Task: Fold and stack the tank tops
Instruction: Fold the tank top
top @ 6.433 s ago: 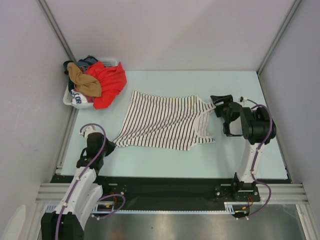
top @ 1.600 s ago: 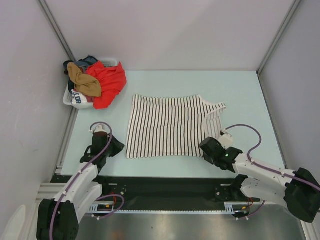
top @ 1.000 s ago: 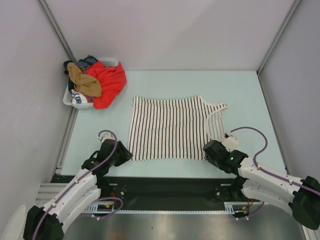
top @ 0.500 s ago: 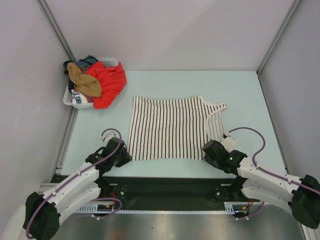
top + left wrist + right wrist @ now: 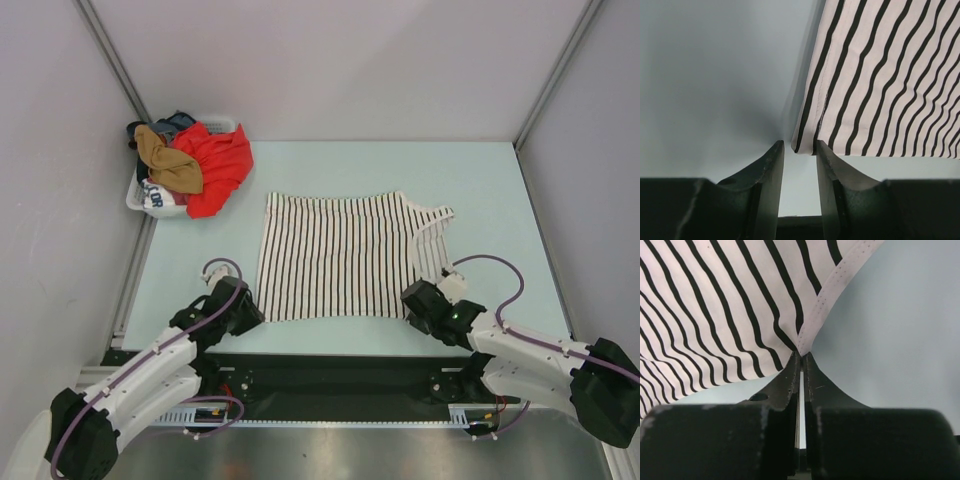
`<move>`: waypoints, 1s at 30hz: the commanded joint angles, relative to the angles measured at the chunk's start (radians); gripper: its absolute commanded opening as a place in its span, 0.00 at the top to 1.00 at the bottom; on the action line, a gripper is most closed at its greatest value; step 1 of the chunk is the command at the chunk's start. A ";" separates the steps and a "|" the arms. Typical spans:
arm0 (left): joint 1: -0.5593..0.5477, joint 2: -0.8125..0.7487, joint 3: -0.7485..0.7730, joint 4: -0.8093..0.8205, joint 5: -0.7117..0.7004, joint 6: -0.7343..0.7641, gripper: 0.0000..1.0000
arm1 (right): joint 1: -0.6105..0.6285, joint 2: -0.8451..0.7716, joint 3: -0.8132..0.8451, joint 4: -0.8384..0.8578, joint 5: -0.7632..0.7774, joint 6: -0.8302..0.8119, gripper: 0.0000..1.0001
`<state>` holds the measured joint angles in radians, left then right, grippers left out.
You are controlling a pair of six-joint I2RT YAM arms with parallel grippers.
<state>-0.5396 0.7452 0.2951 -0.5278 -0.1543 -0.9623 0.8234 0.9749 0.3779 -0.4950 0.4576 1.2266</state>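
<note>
– So, where is the striped tank top [image 5: 340,258] found?
– It is spread flat mid-table [image 5: 480,190], its hem toward 9 o'clock and its straps toward 3 o'clock in the top view.
– How is it being handled?
– Its 5 o'clock corner is pinched by the right gripper [image 5: 801,354]. The fingers are seen pressed together on the white bound edge, which is drawn up to a point at their tips.
– And at the other side?
– The left gripper [image 5: 797,147] is set at the 7 o'clock hem corner. Its jaws are held apart, and the corner is seen at the gap between the tips. A sliver of table is visible between the cloth and one finger.
– Where is the tan-brown tank top [image 5: 168,165] kept?
– It is heaped in the white laundry basket [image 5: 134,198] at 10 o'clock, beside a red garment [image 5: 218,165] draped over the basket's rim onto the table.
</note>
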 commanded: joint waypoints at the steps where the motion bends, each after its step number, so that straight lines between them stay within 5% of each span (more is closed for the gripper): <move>1: -0.008 -0.026 -0.007 -0.011 0.004 0.010 0.62 | 0.002 0.004 0.007 -0.022 0.027 0.004 1.00; 6: -0.008 -0.023 -0.016 0.003 0.027 0.016 0.71 | 0.002 0.002 0.006 -0.016 0.027 -0.006 1.00; 10: -0.008 0.020 -0.020 0.041 0.025 0.030 1.00 | 0.002 0.005 0.007 -0.013 0.023 -0.007 1.00; 30: 0.004 0.042 0.216 -0.069 -0.034 0.080 1.00 | -0.078 -0.015 0.159 -0.080 -0.016 -0.211 1.00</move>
<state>-0.5407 0.7784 0.4488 -0.5797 -0.1589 -0.9066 0.7734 0.9413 0.4747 -0.5770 0.4458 1.0992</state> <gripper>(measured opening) 0.009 0.017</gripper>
